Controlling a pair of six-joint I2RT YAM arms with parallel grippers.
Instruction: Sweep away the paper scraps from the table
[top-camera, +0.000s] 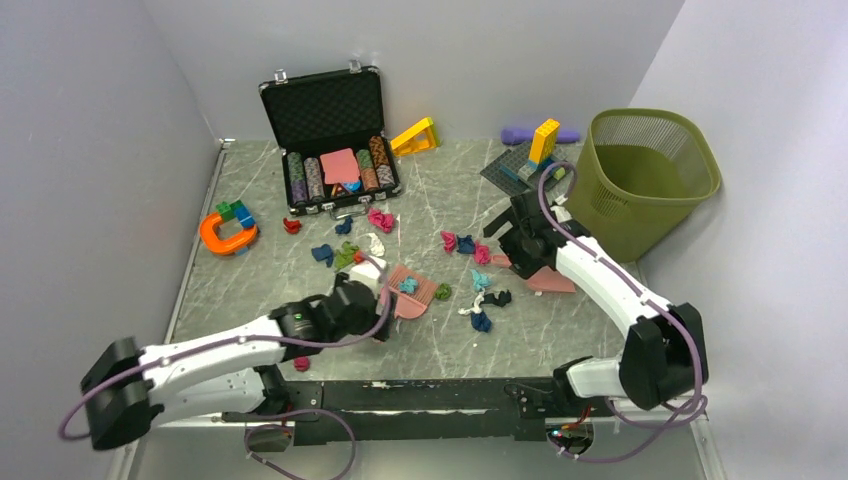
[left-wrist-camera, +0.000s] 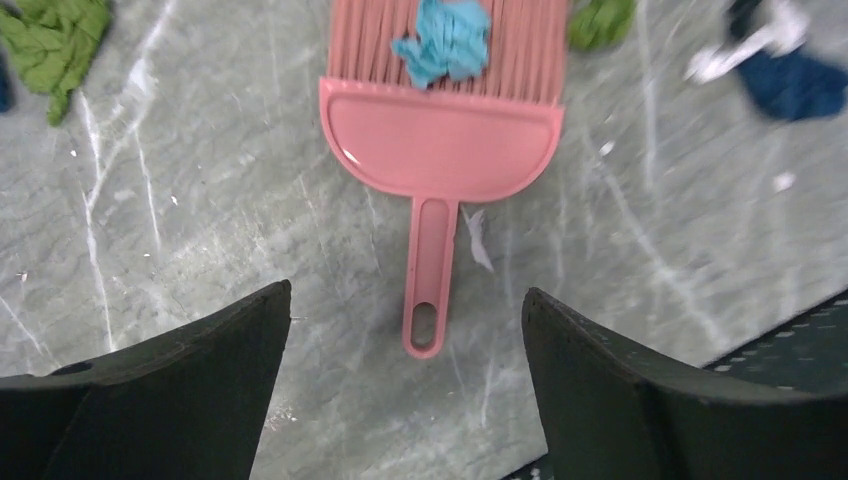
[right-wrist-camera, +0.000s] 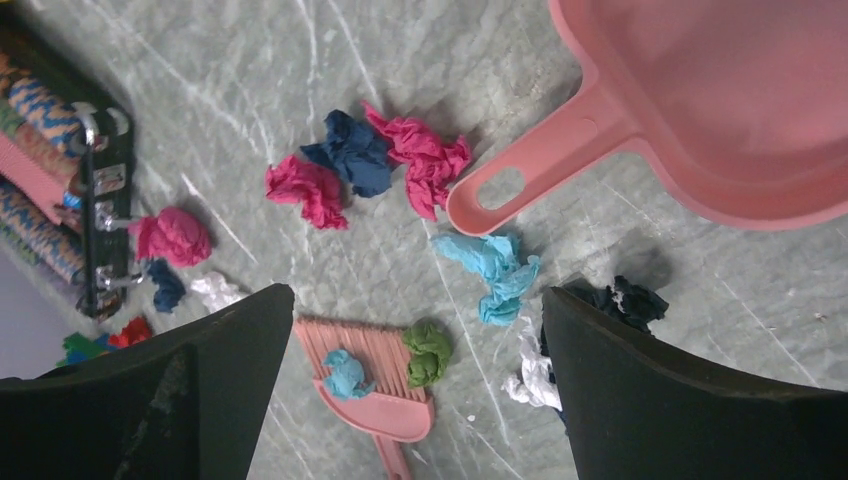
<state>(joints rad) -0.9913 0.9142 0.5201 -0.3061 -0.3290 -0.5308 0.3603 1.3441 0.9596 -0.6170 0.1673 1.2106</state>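
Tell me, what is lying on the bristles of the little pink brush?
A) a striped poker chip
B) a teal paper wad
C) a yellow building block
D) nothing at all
B: the left wrist view shows a crumpled teal paper wad resting on the bristles of the pink brush, which lies flat on the table.

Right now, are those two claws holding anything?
Left gripper: open, holding nothing; the pink brush lies unheld.
Right gripper: open, holding nothing.

Closed in on three sides by plain lavender wall panels (top-camera: 90, 120), meeting at the back corners. Lit softly and evenly, with only faint shadows on the grey veined counter (top-camera: 250, 290).
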